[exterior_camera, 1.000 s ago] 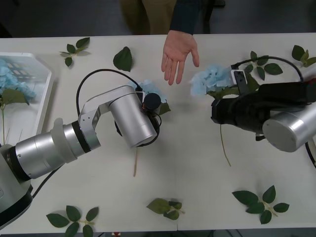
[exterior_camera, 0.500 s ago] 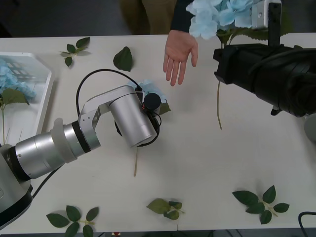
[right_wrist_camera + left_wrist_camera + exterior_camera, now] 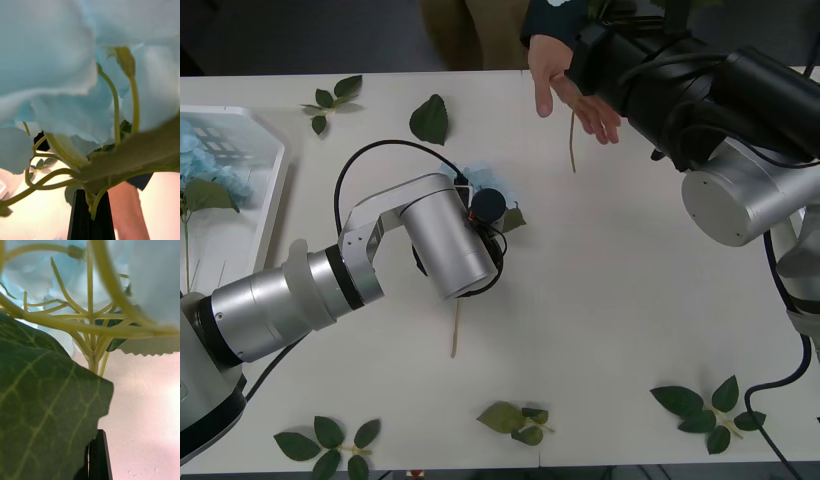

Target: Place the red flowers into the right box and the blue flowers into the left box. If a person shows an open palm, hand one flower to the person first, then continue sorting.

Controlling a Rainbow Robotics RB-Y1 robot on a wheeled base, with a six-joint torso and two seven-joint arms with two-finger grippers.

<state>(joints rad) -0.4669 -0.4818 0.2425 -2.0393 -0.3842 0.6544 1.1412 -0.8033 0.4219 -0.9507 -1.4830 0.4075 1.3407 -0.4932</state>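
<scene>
White table [image 3: 610, 330], blue flower [image 3: 75, 75] pinched in right gripper [image 3: 91, 210] fingers

Bright, even overhead light with soft shadows on the table [image 3: 600, 300]; both wrist close-ups blur only slightly.

Silver cylindrical left arm [image 3: 330, 285] with black looping cable; right arm [image 3: 720, 100] black-shrouded, silver-ended.

Lab-like room: leaf-strewn white table [image 3: 600, 330], dark floor [image 3: 300, 40].
</scene>
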